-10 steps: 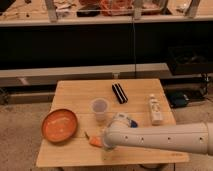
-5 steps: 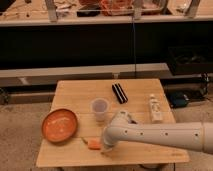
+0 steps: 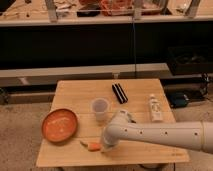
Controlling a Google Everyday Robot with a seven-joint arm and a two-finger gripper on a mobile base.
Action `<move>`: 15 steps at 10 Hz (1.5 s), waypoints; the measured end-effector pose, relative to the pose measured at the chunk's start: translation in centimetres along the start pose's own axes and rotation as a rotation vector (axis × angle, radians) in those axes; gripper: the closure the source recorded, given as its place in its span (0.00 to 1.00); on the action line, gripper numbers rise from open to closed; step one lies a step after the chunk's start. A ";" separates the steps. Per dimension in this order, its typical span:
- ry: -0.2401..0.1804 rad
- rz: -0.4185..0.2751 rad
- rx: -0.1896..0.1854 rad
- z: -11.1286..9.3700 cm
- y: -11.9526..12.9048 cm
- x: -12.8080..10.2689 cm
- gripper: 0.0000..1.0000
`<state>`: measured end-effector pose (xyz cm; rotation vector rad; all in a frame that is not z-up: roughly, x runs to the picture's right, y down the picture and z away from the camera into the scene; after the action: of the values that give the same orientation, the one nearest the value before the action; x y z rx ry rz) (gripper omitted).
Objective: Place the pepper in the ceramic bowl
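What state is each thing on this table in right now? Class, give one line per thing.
pepper: lying on the table, outside the bowl, at the gripper.
ceramic bowl: upright, holding no pepper.
gripper: down at the pepper's right end.
plastic cup: upright.
white bottle: lying flat.
black case: lying flat.

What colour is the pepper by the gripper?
Orange; the pepper lies on the table just left of the gripper, camera view.
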<state>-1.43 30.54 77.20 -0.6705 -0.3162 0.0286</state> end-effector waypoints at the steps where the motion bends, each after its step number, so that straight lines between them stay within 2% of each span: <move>1: -0.002 0.001 0.016 -0.8 -0.6 -0.3 1.00; 3: -0.001 0.004 0.037 -2.0 -1.4 -0.5 1.00; 6: 0.001 -0.005 0.055 -2.2 -1.9 -0.9 1.00; 10: 0.007 -0.029 0.069 -5.4 -4.2 -3.9 1.00; 13: 0.005 -0.055 0.074 -5.2 -5.7 -6.6 1.00; 15: 0.011 -0.071 0.085 -5.1 -6.4 -7.3 1.00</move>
<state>-7.29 21.49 75.33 -0.5742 -0.3259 -0.0293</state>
